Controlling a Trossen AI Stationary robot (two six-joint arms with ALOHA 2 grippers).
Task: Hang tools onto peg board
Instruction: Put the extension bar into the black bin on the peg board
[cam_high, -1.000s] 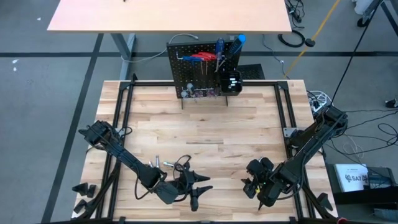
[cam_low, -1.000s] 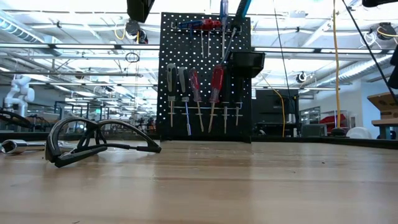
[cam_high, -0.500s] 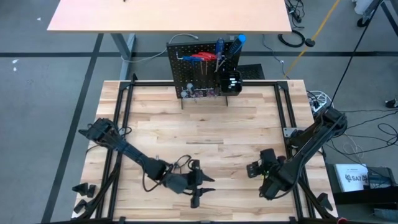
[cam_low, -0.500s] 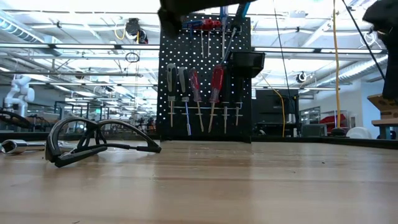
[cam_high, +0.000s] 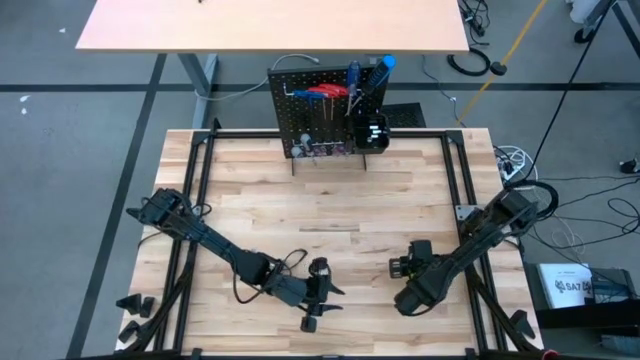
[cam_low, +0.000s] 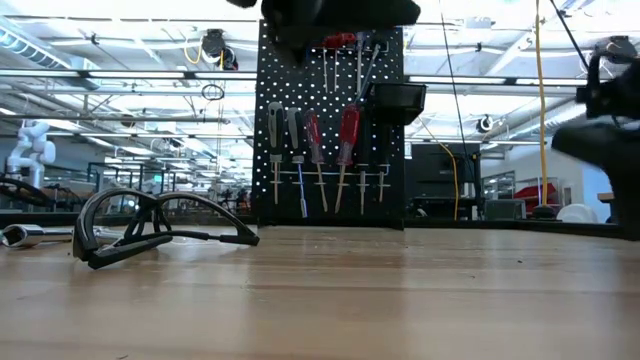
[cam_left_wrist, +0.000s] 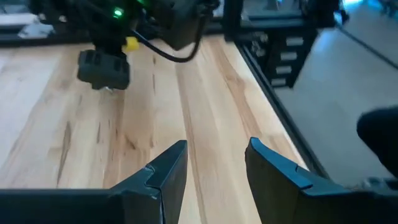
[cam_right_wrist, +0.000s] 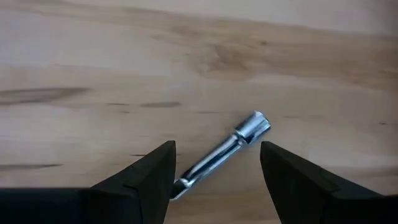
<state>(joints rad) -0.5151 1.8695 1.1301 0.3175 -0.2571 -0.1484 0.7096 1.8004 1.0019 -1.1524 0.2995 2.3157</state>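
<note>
The small silver bit (cam_right_wrist: 221, 153) lies flat on the desk (cam_high: 330, 215), at its near side and well apart from the peg board (cam_high: 325, 110) standing upright at the far edge with screwdrivers (cam_low: 325, 150) already hanging on it. Your right end effector (cam_right_wrist: 214, 168) hovers directly over that bit with its fingers spread, one on each side and neither touching, so this looks like the pick. The bit sits diagonally across the gap (not square to the fingers), so you would do well to turn the wrist until the fingers close across the shaft, then descend straight and grip near the middle instead of the flared end, since a thin round shaft may roll or skid on the wood. Your left end effector (cam_left_wrist: 214, 165) is also spread and holds nothing, raised over the near desk beside the black wire loop (cam_low: 150, 225); keep it clear of the right arm.
</note>
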